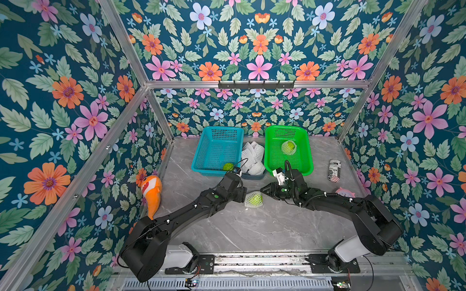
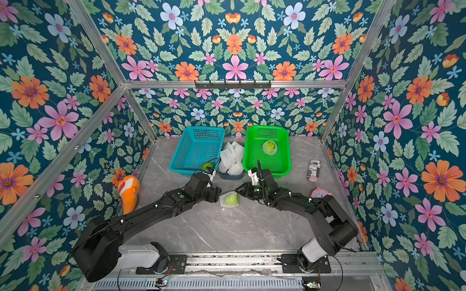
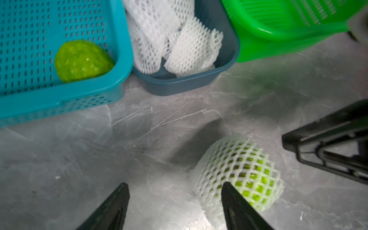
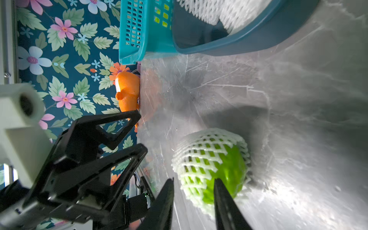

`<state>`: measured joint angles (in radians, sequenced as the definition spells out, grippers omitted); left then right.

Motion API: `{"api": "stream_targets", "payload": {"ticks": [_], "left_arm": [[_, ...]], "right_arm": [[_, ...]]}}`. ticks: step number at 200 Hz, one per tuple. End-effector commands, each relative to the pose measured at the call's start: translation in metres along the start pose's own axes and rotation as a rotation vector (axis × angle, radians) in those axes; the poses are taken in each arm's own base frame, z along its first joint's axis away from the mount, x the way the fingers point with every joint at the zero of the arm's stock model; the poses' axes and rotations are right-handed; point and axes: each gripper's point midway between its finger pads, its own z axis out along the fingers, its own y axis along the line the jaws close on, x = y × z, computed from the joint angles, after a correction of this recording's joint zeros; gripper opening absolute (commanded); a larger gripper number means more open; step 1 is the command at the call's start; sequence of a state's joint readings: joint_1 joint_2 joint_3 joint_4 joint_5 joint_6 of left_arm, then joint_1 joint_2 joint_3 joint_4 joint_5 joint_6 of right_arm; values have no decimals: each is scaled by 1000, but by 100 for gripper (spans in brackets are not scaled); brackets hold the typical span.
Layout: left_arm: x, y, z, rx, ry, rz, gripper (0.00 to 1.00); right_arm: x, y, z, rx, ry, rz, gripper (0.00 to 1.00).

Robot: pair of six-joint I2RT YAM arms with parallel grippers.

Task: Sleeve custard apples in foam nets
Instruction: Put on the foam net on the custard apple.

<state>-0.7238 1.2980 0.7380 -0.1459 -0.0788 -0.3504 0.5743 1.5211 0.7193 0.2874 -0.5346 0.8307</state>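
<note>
Blue basket [image 1: 201,148], tray [image 1: 253,177], green basket [image 1: 277,161] block the table's [image 1: 252,226] back.

Setting: enclosed robot test cell, lab-type. An aluminium frame [image 1: 176,84] carries floral printed wall panels [image 1: 63,100] on three sides of a grey marble-look tabletop [image 1: 252,231]. A mounting rail [image 1: 259,260] with exposed wiring runs along the tabletop's near edge.

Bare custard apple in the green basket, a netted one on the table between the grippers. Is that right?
No. The bare apple lies in the blue basket, as the left wrist view shows. The netted apple does lie on the table between the left gripper and the right gripper.
</note>
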Motion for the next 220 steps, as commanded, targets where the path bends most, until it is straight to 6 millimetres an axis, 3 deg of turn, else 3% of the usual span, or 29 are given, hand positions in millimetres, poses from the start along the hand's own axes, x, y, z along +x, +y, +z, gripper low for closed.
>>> {"api": "stream_targets", "payload": {"ticks": [1, 44, 70, 127, 220], "left_arm": [[0, -1, 2, 37, -25, -155, 75], [11, -7, 8, 125, -49, -269, 75], [12, -8, 8, 148, -55, -281, 75], [26, -16, 18, 204, -18, -320, 75], [21, -28, 16, 280, -28, -340, 65]], "right_arm": [[12, -4, -2, 50, 35, -23, 35], [17, -6, -2, 78, 38, -28, 35], [19, 0, 3, 80, 60, -50, 34], [19, -8, 10, 103, 70, -34, 33], [19, -10, 17, 106, 75, -32, 6]]}}
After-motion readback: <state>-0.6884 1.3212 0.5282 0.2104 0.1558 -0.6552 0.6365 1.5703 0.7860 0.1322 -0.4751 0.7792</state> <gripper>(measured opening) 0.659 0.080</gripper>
